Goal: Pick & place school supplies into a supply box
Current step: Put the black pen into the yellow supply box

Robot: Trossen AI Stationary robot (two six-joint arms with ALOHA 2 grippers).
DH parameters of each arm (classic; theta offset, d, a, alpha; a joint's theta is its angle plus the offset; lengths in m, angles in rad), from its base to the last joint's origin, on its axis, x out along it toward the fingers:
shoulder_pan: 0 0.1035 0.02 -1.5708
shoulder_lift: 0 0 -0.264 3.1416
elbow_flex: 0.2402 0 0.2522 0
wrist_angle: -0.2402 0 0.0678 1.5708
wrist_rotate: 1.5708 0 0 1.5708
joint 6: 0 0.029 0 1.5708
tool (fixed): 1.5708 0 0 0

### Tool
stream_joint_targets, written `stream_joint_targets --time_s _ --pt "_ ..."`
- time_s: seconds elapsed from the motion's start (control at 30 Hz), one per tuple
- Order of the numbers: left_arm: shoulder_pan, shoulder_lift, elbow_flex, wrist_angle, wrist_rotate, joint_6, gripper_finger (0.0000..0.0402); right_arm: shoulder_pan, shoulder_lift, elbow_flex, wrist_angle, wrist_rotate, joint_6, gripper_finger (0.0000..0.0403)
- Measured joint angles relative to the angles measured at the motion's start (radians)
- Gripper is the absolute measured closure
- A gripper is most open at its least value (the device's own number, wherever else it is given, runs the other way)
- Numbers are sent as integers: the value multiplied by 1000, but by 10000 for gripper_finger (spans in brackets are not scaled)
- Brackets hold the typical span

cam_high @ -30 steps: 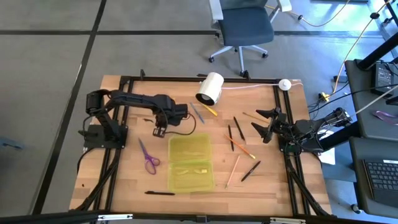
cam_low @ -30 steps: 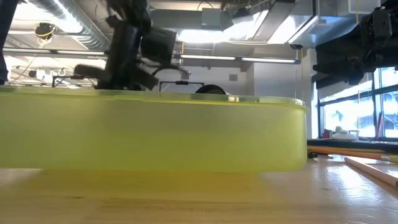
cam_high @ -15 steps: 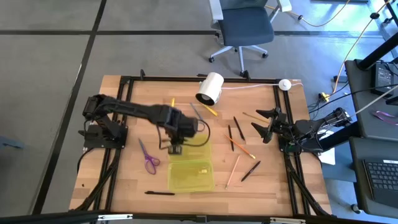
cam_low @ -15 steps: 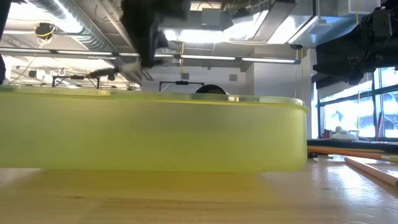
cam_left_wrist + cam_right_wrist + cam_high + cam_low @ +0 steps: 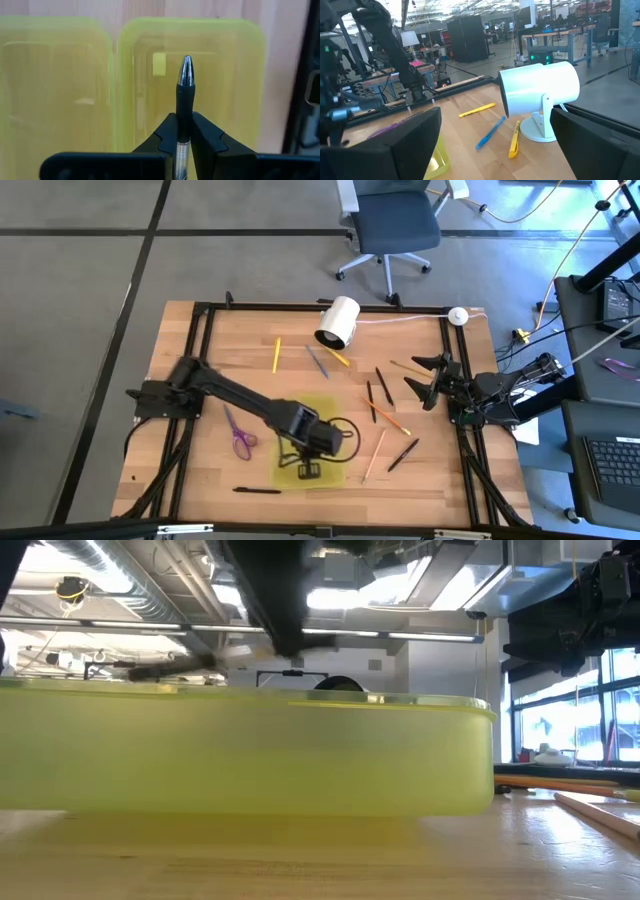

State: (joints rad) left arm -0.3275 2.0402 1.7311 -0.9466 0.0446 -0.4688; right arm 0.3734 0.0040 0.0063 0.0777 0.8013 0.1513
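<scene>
My left gripper [image 5: 308,471] hangs over the near half of the translucent yellow-green supply box [image 5: 300,415], shut on a black pen with a silver tip [image 5: 185,70]. In the left wrist view, two box compartments [image 5: 55,85] lie below the pen. Loose on the wood lie purple-handled scissors [image 5: 238,434], a yellow pencil [image 5: 277,354], a blue pen [image 5: 317,361], black pens [image 5: 384,385], an orange pencil [image 5: 386,416] and a wood-coloured pencil [image 5: 374,455]. My right gripper [image 5: 418,380] waits open at the table's right edge. My left gripper pinches the black pen by its dark grip section [image 5: 184,102] between both fingers [image 5: 167,137]. The pen lies along the fingers, its silver tip sticking out past them. The fingers come from above, pointing down at the box. The pen is lifted clear above the box floor.
A white cylinder [image 5: 338,322] with a cable stands at the far edge. Another black pen [image 5: 257,490] lies near the near edge, and one more [image 5: 404,454] right of the box. In the low view the box wall [image 5: 250,750] fills the foreground. An office chair stands beyond the table.
My left gripper has swept from the table's far-left part toward the near edge and the right, carrying the pen, and now stands over the box's near half. The right arm has kept still.
</scene>
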Motion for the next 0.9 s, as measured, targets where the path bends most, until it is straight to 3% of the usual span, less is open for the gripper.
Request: stream_joint_targets --time_s 0.27,0.9 --pt "8 106 55 -14 -2 -18 379 0 0 0 0 -5 1 27" --pt "15 192 55 -50 -20 48 373 0 0 0 0 -10 1 27"
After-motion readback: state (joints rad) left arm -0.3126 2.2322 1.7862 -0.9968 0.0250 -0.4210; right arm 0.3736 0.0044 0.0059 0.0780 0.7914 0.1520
